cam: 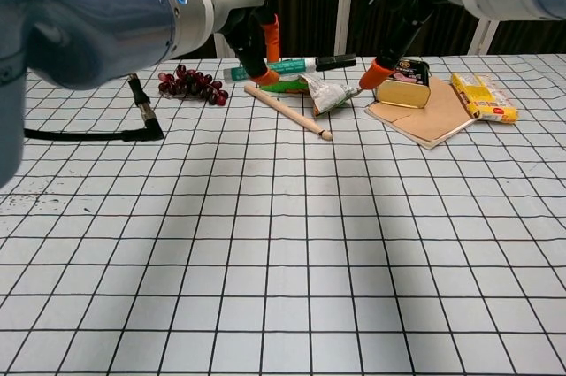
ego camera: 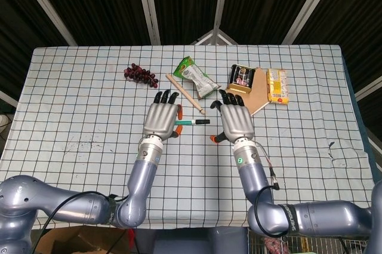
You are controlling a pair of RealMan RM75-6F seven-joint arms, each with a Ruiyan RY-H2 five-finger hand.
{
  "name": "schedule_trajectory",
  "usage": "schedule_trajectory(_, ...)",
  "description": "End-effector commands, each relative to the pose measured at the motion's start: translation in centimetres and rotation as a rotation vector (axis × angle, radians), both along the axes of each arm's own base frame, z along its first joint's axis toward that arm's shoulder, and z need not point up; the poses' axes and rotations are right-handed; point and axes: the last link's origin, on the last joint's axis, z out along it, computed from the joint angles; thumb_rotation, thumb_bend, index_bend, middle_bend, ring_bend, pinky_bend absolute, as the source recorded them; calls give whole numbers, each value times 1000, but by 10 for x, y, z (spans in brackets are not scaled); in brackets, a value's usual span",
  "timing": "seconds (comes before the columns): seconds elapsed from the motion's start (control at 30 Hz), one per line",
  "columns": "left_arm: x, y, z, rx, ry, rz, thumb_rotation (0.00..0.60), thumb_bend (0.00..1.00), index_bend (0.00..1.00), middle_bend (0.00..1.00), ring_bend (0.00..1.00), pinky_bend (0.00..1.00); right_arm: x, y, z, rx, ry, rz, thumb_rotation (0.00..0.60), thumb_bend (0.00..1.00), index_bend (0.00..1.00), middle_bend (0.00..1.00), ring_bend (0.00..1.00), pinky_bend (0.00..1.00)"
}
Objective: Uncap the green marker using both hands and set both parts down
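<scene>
My left hand (ego camera: 161, 121) holds the green marker (ego camera: 192, 122) above the table, pinching its green barrel; the black cap end sticks out to the right. In the chest view the marker (cam: 294, 65) lies level in the air beside the left hand (cam: 254, 33). My right hand (ego camera: 235, 122) hangs just right of the cap with its fingers spread and nothing in it. The chest view puts the right hand (cam: 407, 0) a short gap away from the cap, not touching it.
At the back of the checked table lie dark grapes (ego camera: 139, 74), a wooden stick (ego camera: 185, 93), a green snack packet (ego camera: 196, 77), a tin (ego camera: 242, 77) on a brown board (ego camera: 258, 100), and a yellow box (ego camera: 277, 85).
</scene>
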Motion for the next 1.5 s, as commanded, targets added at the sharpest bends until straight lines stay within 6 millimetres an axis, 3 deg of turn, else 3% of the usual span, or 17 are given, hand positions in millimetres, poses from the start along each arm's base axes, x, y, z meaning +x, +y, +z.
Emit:
schedule_trajectory(0.03,2,-1,-1,-1,-4,-3,600,642,671,101,0,0,3,-3,-3,-6,17,-14,600,91,379,0,10,0)
schedule_trajectory(0.27,4,-3,-4,-7,2,-5,600,642,672,102,0,0,6,-3,-4,-11,45,-14,600,208,452,0,24,0)
schedule_trajectory(0.83,10,-6,-11,-18,-13,-17,600,642,674,102,0,0,10,-2,-5,-3,54,-17,600,233,555,0,39,0)
schedule_trajectory(1.5,10,-6,-15,-32,-18,-25,600,642,675,102,0,0,18,-10,-20,29,86,-20,600,313,566,0,39,0)
